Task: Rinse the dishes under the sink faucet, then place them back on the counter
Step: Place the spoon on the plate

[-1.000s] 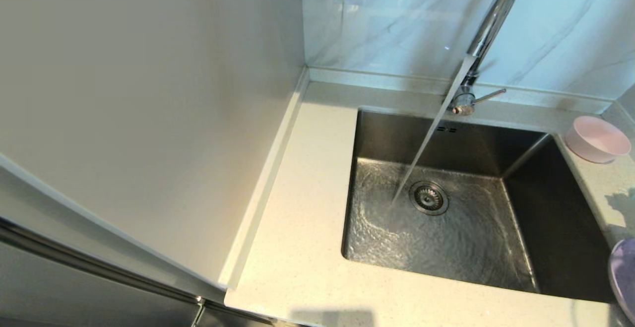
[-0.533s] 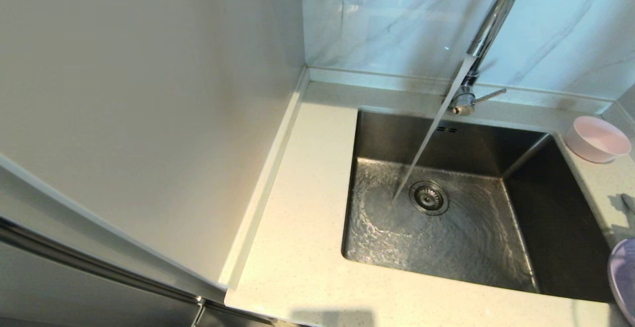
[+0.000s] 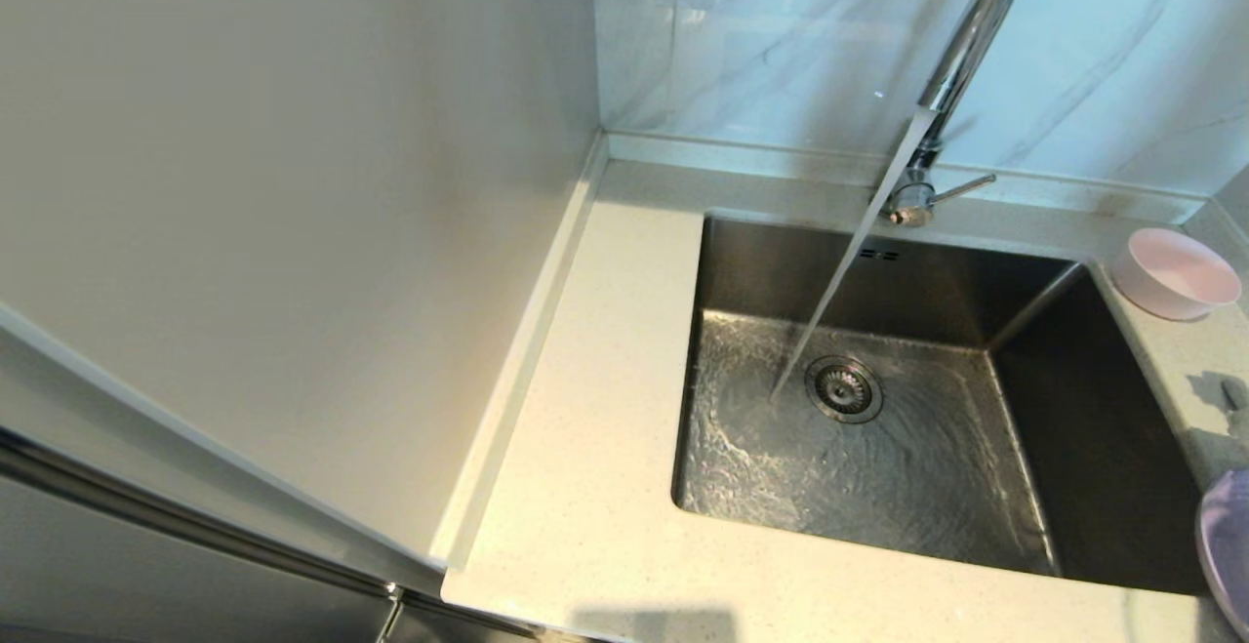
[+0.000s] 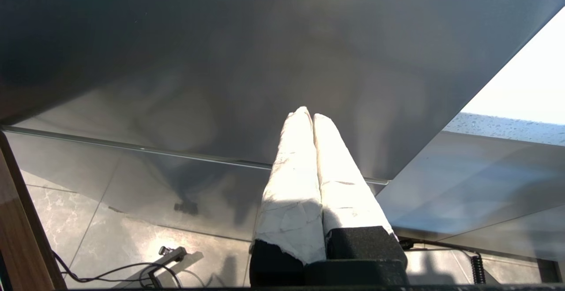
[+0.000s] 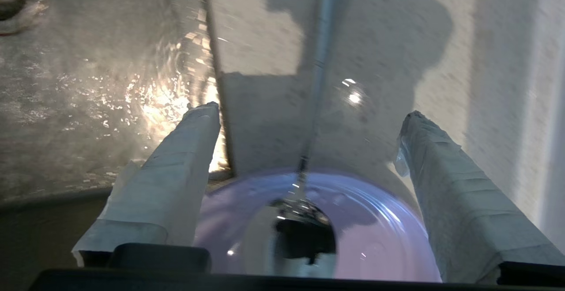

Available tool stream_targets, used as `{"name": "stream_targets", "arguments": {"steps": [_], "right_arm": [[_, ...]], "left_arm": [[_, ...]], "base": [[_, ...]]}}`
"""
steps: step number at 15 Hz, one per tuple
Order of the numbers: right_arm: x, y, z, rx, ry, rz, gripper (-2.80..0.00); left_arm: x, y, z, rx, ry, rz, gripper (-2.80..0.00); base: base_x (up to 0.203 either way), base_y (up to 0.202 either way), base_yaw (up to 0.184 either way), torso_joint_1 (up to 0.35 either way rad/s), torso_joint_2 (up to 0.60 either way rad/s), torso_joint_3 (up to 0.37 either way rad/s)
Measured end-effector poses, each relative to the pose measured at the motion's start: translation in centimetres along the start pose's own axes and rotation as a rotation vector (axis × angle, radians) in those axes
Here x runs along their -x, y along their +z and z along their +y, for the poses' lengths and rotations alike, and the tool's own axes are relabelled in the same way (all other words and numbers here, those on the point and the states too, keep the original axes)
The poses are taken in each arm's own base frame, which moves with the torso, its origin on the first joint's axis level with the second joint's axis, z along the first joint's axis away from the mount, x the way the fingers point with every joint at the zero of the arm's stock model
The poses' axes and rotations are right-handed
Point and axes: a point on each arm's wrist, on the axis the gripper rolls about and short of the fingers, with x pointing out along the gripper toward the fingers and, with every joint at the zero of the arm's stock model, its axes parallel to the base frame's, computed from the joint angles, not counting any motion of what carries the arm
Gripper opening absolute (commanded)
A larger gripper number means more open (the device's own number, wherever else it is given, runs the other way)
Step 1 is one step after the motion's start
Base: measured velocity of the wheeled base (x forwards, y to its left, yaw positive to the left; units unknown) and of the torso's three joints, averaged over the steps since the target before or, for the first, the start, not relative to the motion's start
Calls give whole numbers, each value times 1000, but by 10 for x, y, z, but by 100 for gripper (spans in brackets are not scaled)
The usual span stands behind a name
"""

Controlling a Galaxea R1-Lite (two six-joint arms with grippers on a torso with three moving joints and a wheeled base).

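Observation:
Water runs from the chrome faucet into the steel sink and lands beside the drain strainer. The pink bowl stands upright on the counter at the sink's far right corner. The lilac plate lies on the counter at the right edge. In the right wrist view the spoon rests with its bowl on the plate and its handle out over the counter. My right gripper hangs open above them, touching neither. My left gripper is shut and empty, parked below counter level.
The faucet's side lever points right. A tall pale panel borders the counter on the left, and a marble wall rises behind. Bare counter runs left of and in front of the sink. A cable lies on the floor.
At the right edge of the head view a small grey tip has appeared on the counter beyond the plate, and the shadow there has shifted. Water keeps running; bowl and plate stay put.

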Motion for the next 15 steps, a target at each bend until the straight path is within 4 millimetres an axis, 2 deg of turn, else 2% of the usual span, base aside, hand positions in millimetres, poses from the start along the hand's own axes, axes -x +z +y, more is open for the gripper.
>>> {"name": "stream_targets", "arguments": {"steps": [5, 10, 12, 15], "right_arm": [[10, 18, 21, 138, 79, -129, 0], [32, 59, 49, 254, 120, -278, 0], [30, 73, 54, 343, 118, -317, 0], [8, 88, 42, 578, 58, -324, 0]], "left_arm": [[0, 0, 0, 0, 0, 0, -280], [0, 0, 0, 0, 0, 0, -280], [0, 0, 0, 0, -1, 0, -280], [0, 0, 0, 0, -1, 0, -280]], "base": [[0, 0, 0, 0, 0, 0], [0, 0, 0, 0, 0, 0], [0, 0, 0, 0, 0, 0], [0, 0, 0, 0, 0, 0]]}}
